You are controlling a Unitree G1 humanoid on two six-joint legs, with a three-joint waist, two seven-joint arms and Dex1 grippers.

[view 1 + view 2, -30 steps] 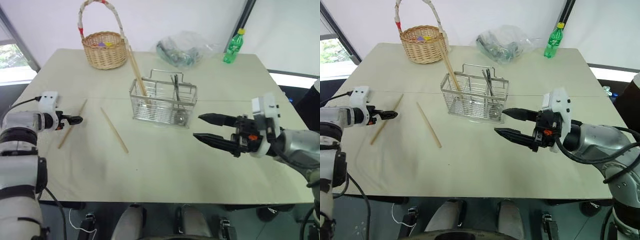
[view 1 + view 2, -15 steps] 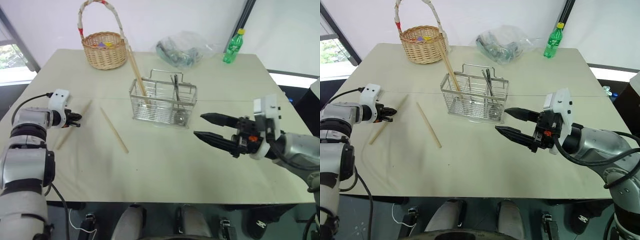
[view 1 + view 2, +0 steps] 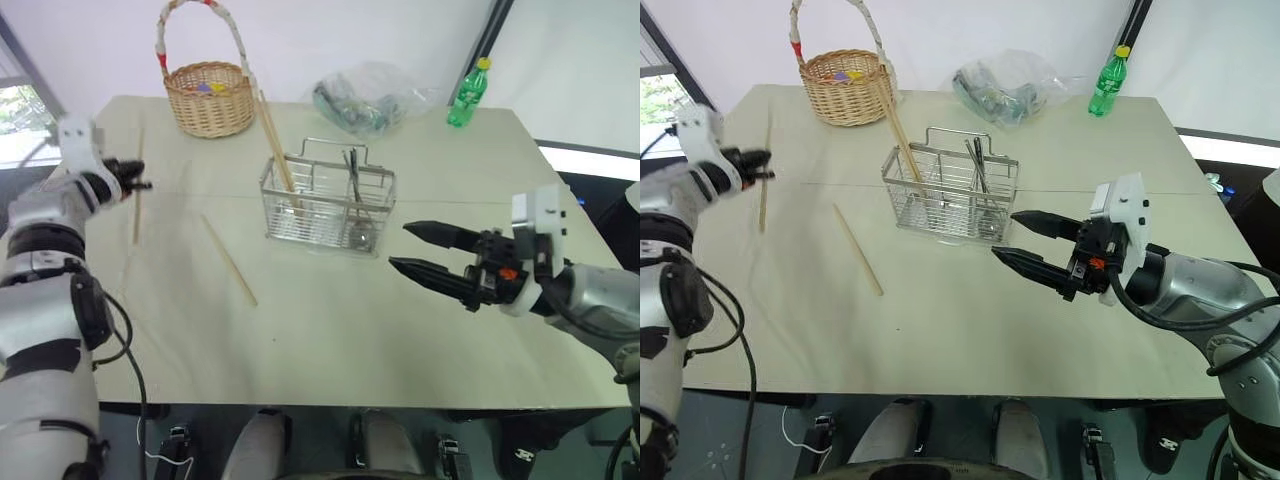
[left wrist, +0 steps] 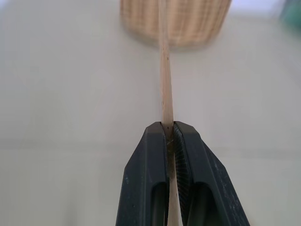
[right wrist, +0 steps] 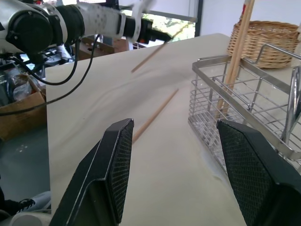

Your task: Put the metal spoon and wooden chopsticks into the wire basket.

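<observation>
Item: wooden chopstick (image 3: 137,188), my left gripper (image 3: 140,183) clamping it above the surface (image 3: 330,330); my right gripper (image 3: 420,250) idling, fingers apart. Next I am needing to carry it into the wire basket (image 3: 328,205), already holding chopsticks and spoon

My head's two eyes look forward and down over the table (image 3: 330,330); my left wrist camera sits close along its fingers; my right wrist camera faces the wire basket (image 5: 244,108), which the head views share.

Left gripper (image 4: 170,136) jaws clamped; right gripper (image 3: 418,248) jaws spread.
</observation>
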